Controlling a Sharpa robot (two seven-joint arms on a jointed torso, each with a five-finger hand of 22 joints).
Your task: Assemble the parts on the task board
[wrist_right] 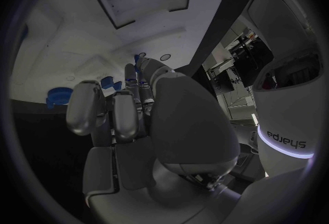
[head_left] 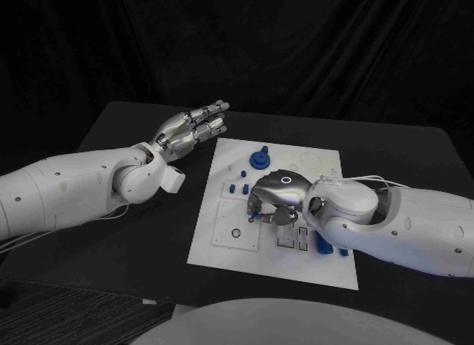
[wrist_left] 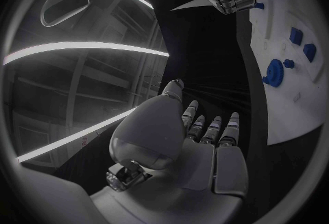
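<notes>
Nearest the camera in the head view, the right arm, a smooth white shell, comes in from the lower right of the frame and ends in the silver right hand [head_left: 274,195], which hangs over the middle of the task board [head_left: 309,264]. Its polished domed back faces up and its fingers curl down toward the board surface; they pinch a small blue part, which shows at the fingertips. In the right wrist view the same hand [wrist_right: 147,125] shows its fingers close together, pointing at the board.

The task board is a flat white rectangular plate lying at a slight slant on the matte black bench [head_left: 113,244]. A square recessed panel [head_left: 237,227] sits near its lower left part, with dark slots [head_left: 286,237] beside it. A slim blue part [head_left: 324,244] lies just by the right wrist. Small blue pegs [head_left: 237,188] stand left of the right hand.

Further back, a round toothed blue gear [head_left: 260,159] stands near the board's upper edge.

Farthest, in the upper left of the frame, the left hand [head_left: 192,129] is held above the bench beside the board, fingers straight, side by side, holding nothing.
</notes>
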